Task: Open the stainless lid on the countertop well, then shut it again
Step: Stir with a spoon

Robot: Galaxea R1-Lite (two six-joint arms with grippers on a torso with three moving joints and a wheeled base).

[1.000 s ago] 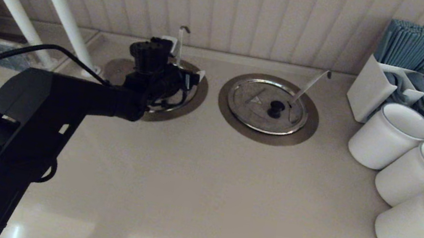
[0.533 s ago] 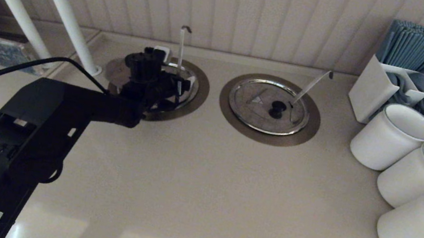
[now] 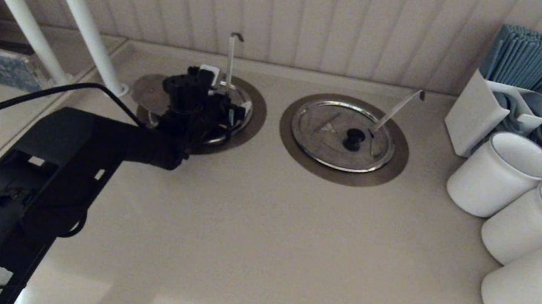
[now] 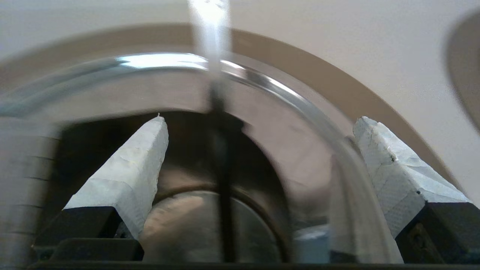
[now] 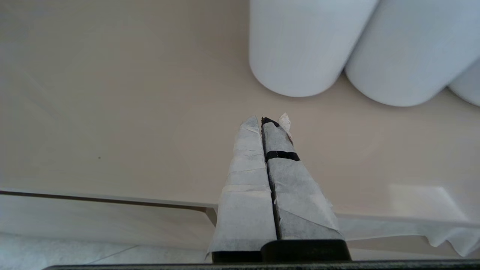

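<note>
The countertop well, with its bronze-grey ring, lies at the back left, and an upright ladle handle rises from it. The stainless lid shows as a grey disc at the well's left side, off the hole and partly behind my arm. My left gripper hovers low over the well. In the left wrist view this gripper is open, its white fingertips straddling the ladle handle above the dark uncovered hole and shiny rim. My right gripper is shut and empty above the counter's front edge.
The twin well's closed lid lies to the right with a slanting ladle handle. White cups and a holder of blue-grey sticks crowd the right side. White posts stand at the back left, and the wall is close behind.
My left arm has drawn back and the open gripper has sunk a little closer to the well. The lid, the ladle handle and the right arm have not moved.
</note>
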